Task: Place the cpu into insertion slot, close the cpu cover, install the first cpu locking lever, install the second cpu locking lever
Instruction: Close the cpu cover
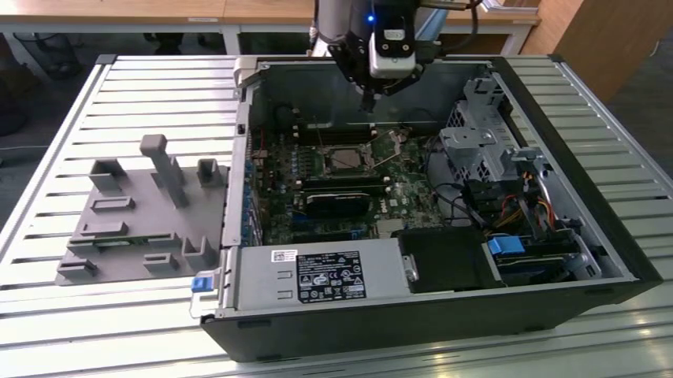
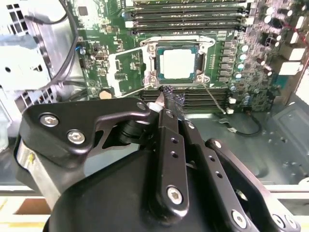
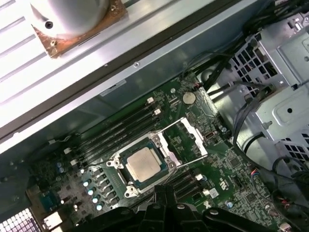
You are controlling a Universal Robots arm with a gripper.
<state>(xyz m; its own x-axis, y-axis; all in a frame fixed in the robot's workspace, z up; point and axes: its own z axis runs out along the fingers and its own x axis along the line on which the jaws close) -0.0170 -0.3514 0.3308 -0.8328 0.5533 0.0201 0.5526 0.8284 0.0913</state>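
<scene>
- The gripper (image 1: 368, 101) hangs inside the open computer case (image 1: 421, 323), over the far edge of the green motherboard (image 1: 282, 169). Its fingers (image 2: 166, 104) are pressed together and nothing is between them.
- The cpu (image 3: 144, 163) already sits flat in the insertion slot (image 3: 121, 164), silver face up. In the second wrist view it appears square to the socket's rim.
- The cpu cover (image 3: 195, 136) is not yet closed. It is swung open and lies beside the socket, joined to it along one edge, with board components showing through its window.
- The relation that matters: in the exterior view the socket lies nearer the camera than the fingertips and lower, while the open cover stands on the socket's right in that view. Its free edge therefore points away from the cpu.
- A thin lever rod (image 2: 216, 100) angles out from the socket corner close to the fingertips — I judge it unlatched.
</scene>
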